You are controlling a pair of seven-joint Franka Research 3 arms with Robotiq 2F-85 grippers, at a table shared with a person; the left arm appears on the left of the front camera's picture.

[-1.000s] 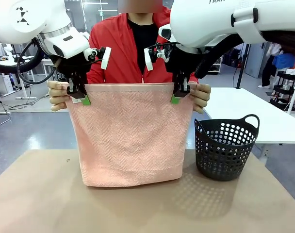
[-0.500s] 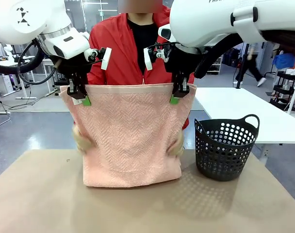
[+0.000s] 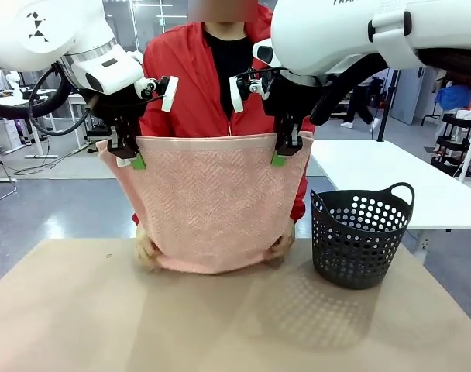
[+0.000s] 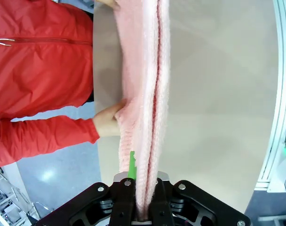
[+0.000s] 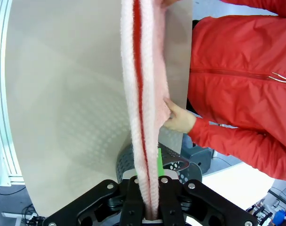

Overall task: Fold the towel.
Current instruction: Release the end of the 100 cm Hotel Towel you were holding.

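From the front, print on the right arm is cropped unreadable, while the left hand and right hand clamp the top hem of the pink towel hanging above the open bench near a black basket; each wrist view shows doubled towel edges pinched tight.

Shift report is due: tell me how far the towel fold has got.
Done: the towel hangs doubled, top edge pinched in the left claw and right claw. In hand: the person's hands grip its lower corners near the table. Left: probably another fold, then laying it flat.
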